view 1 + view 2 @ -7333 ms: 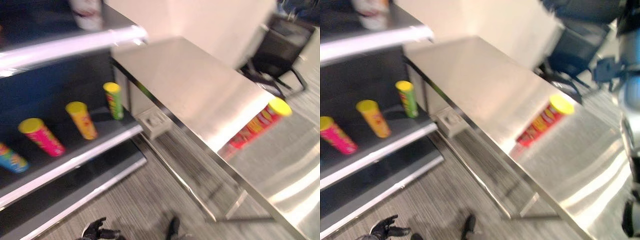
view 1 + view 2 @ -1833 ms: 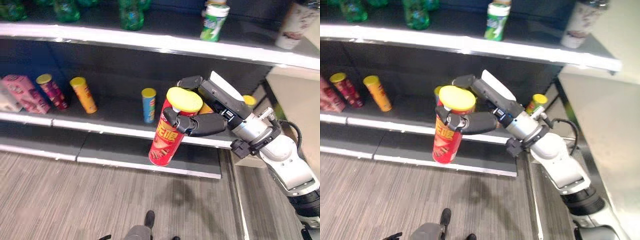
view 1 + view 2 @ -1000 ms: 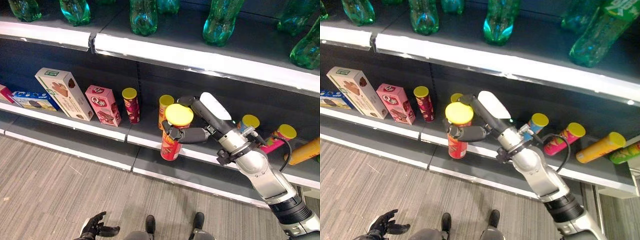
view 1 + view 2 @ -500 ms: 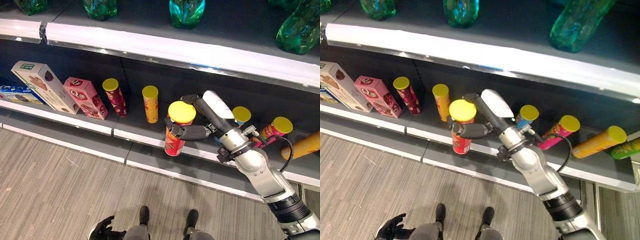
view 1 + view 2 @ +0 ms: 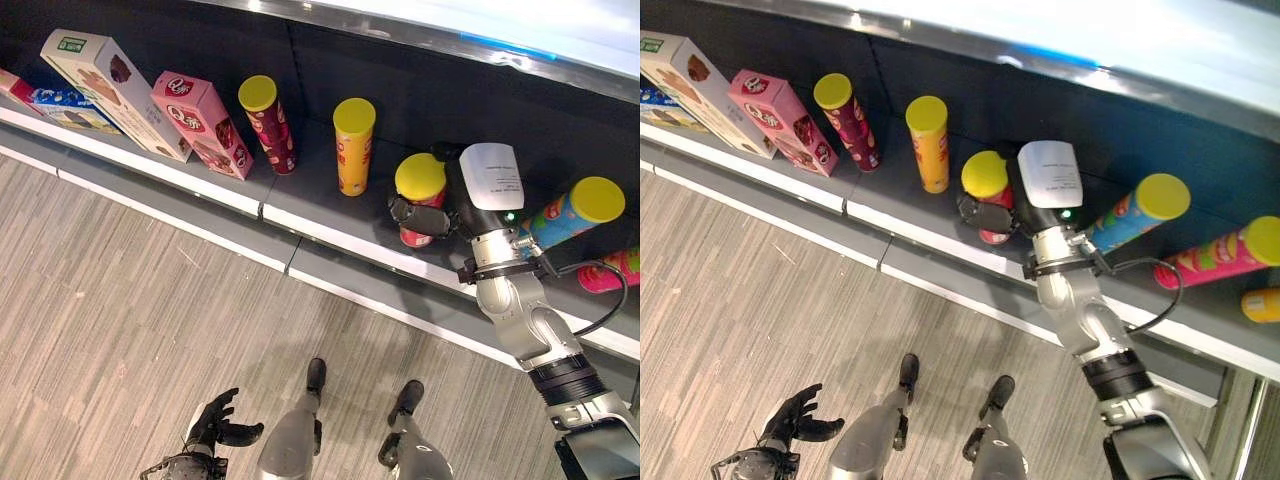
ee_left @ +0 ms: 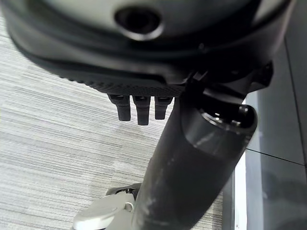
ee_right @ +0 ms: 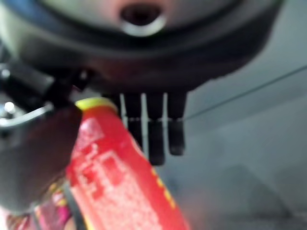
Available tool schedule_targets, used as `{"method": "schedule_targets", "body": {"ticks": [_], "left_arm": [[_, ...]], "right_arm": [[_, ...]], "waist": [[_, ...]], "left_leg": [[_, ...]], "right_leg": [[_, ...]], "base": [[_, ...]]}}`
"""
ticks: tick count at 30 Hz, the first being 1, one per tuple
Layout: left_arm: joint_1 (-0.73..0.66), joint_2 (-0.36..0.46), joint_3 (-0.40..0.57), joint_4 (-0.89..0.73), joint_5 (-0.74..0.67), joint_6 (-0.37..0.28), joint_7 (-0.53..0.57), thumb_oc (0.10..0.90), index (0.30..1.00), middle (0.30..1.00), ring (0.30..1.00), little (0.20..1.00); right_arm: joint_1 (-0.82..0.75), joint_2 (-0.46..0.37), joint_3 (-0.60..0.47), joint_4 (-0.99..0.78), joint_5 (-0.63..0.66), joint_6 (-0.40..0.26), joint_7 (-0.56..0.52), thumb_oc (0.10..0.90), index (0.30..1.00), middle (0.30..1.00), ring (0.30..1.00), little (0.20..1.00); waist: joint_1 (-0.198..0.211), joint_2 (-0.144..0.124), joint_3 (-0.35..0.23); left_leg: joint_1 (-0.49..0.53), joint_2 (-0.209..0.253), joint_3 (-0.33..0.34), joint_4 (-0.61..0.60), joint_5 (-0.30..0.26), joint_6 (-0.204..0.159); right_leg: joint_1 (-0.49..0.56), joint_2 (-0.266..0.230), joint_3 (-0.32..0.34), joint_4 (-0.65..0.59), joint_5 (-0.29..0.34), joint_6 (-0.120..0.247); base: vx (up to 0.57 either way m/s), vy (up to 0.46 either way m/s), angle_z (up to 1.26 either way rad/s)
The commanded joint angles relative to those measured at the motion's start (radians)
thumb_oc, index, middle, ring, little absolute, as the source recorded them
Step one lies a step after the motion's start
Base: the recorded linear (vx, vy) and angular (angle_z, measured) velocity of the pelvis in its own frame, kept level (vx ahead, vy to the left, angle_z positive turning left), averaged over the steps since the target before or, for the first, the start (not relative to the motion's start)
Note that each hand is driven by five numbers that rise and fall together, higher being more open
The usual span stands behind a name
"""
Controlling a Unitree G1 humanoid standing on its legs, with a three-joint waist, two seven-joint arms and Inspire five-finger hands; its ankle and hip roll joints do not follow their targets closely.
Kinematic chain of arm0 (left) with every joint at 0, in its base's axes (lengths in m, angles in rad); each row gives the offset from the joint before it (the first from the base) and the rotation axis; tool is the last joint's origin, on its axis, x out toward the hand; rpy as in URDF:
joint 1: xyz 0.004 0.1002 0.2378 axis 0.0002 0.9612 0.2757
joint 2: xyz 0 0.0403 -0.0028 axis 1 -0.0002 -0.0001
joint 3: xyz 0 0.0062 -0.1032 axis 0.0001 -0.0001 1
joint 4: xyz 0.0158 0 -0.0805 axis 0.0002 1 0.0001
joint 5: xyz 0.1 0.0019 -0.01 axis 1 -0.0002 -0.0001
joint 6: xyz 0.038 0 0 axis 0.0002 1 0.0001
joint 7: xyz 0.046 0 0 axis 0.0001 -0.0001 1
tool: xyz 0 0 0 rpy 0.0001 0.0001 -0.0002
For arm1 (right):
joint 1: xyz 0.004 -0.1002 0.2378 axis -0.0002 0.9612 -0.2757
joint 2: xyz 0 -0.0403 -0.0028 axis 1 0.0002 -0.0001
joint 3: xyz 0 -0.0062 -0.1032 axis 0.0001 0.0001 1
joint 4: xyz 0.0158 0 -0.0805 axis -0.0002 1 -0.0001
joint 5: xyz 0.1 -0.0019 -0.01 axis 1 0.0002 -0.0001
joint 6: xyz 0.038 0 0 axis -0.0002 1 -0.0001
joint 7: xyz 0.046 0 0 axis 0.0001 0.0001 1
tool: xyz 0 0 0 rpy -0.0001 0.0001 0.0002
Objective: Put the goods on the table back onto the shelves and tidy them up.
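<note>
Red can (image 5: 421, 203) with a yellow lid stands on the shelf (image 5: 330, 240), right hand (image 5: 440, 214) fingers curled round it, not let go. Yellow can (image 5: 353, 145) just beside; blue can (image 5: 572, 212) leans past the hand. Placing nearly done. Left hand (image 5: 212, 424) low, fingers spread.

I see grey striped flooring (image 5: 120, 300) across the foreground. Behind it, from my left, are a blue packet (image 5: 60, 100), a cream box (image 5: 95, 80) and a pink box (image 5: 200, 122) side by side. Next come a maroon tube (image 5: 267, 125) and an orange tube (image 5: 353, 145), both upright. Further right, a blue tube (image 5: 570, 215) and a pink tube (image 5: 1225, 255) sit angled.
</note>
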Motion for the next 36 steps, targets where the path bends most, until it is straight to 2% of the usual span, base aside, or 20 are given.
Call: {"method": "schedule_targets", "body": {"ticks": [1, 9, 23, 36], "left_arm": [[-0.005, 0.079, -0.046, 0.024, -0.009, -0.043, 0.038, 0.8, 0.9, 0.9, 0.9, 0.9], [-0.027, 0.078, -0.06, 0.031, -0.008, -0.05, 0.045, 0.8, 0.9, 0.9, 0.9, 0.9], [-0.049, 0.067, -0.085, 0.046, -0.017, -0.067, 0.064, 0.8, 0.9, 0.9, 0.9, 0.9], [-0.068, 0.062, -0.094, 0.085, -0.009, -0.076, 0.072, 0.8, 0.9, 0.9, 0.9, 0.9]], "right_arm": [[-0.171, -0.017, -0.058, -0.064, 0.006, -0.017, -0.161, 0.4, 0.3, 0.3, 0.3, 0.3], [-0.166, -0.02, -0.098, -0.023, 0.041, -0.001, -0.21, 0.4, 0.3, 0.3, 0.3, 0.3], [-0.161, 0.049, -0.117, 0.119, 0.17, -0.009, -0.28, 0.4, 0.3, 0.3, 0.3, 0.3], [-0.188, 0.002, -0.124, 0.186, 0.172, 0.011, -0.331, 0.4, 0.3, 0.3, 0.3, 0.3]], "waist": [[0.012, -0.037, -0.076], [0.017, -0.027, -0.062], [0.007, -0.002, -0.041], [0.001, 0.005, -0.033]], "left_leg": [[-0.05, 0.007, 0.017, -0.009, -0.014, -0.02], [-0.069, -0.01, 0.001, -0.01, -0.009, -0.02], [-0.081, -0.027, -0.004, -0.01, -0.007, -0.014], [-0.096, -0.034, -0.014, -0.01, -0.003, -0.016]], "right_leg": [[0.008, -0.148, -0.012, 0.059, -0.001, 0.125], [0.004, -0.167, -0.031, 0.071, 0.0, 0.13], [-0.014, -0.189, -0.037, 0.083, 0.007, 0.138], [-0.02, -0.198, -0.052, 0.088, 0.009, 0.142]], "base": [[-0.02, 0.019, 0.04], [0.0, 0.022, 0.09], [0.0, 0.007, 0.02], [0.0, -0.002, 0.02]]}}
